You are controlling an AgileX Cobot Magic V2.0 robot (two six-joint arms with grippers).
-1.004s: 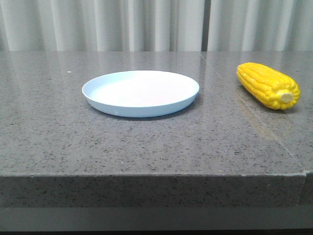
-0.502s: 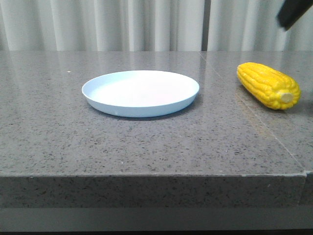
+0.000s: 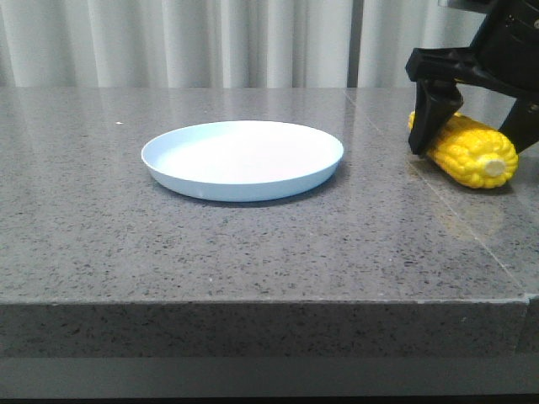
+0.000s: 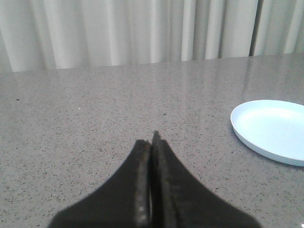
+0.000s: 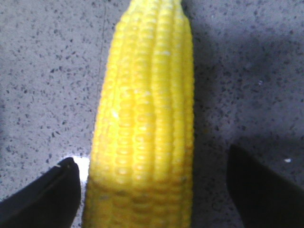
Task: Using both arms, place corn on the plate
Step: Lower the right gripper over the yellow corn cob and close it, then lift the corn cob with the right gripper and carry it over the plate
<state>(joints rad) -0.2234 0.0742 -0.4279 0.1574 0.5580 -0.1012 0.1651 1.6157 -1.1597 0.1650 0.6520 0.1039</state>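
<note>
The yellow corn (image 3: pixel 473 151) lies on the grey table at the right, its pale stub end toward the front. My right gripper (image 3: pixel 472 139) is open and straddles it from above, one finger on each side; in the right wrist view the corn (image 5: pixel 145 123) lies between the dark fingertips (image 5: pixel 47 194), a gap on each side. The pale blue plate (image 3: pixel 242 158) sits empty at the table's middle, left of the corn. My left gripper (image 4: pixel 151 142) is shut and empty over bare table, with the plate (image 4: pixel 273 130) off to one side.
The grey speckled table (image 3: pixel 126 236) has a front edge close to the camera and a seam running down its right part. White curtains hang behind the table.
My right arm has come into the front view from the upper right and dropped over the corn. The corn and plate have not moved.
</note>
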